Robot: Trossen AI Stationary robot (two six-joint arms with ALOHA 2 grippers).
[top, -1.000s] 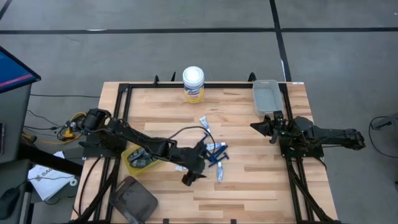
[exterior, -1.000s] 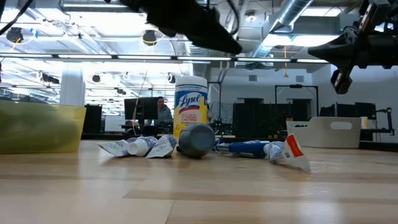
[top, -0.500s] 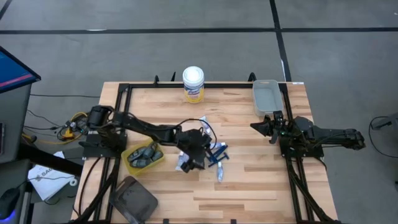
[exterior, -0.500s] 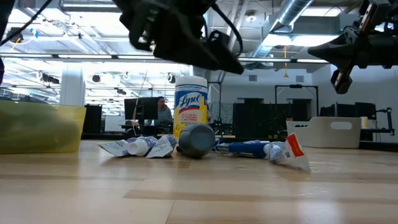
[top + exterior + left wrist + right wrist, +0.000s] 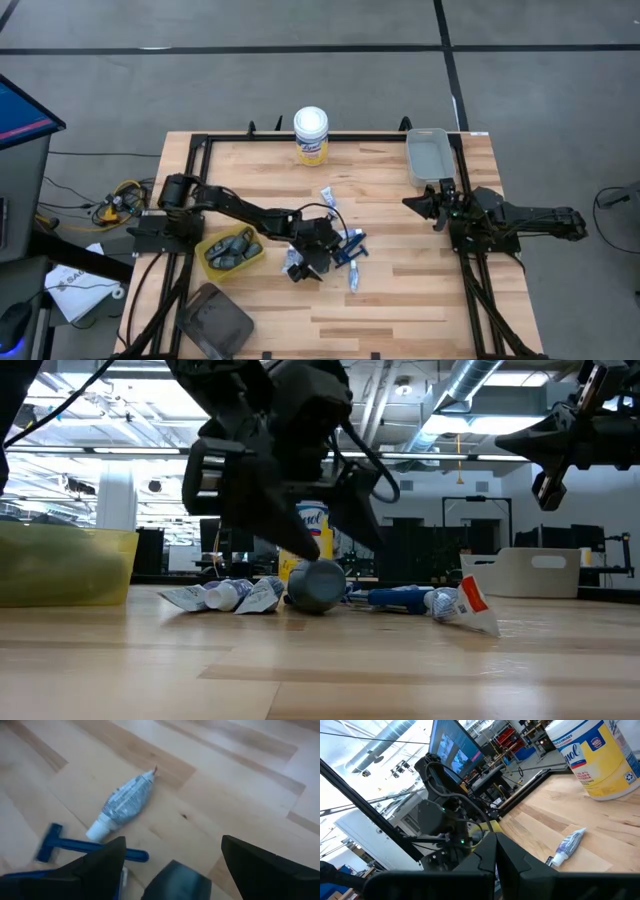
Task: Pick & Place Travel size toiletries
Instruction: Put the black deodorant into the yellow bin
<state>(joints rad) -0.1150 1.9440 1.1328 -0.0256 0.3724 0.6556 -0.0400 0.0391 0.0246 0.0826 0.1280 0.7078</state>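
Over the toiletries [image 5: 345, 250], left pincer [image 5: 303, 266] has dropped lower, fingers spread.

The left gripper [image 5: 300, 525] hangs just above a grey stick [image 5: 316, 584].

Grey concrete floor [image 5: 300, 75] with dark seams around the pale wood-plank counter [image 5: 400, 300]; exposed silver ceiling ducts [image 5: 470, 385], strip lights overhead, dark monitors [image 5: 235, 540] at 12 o'clock.
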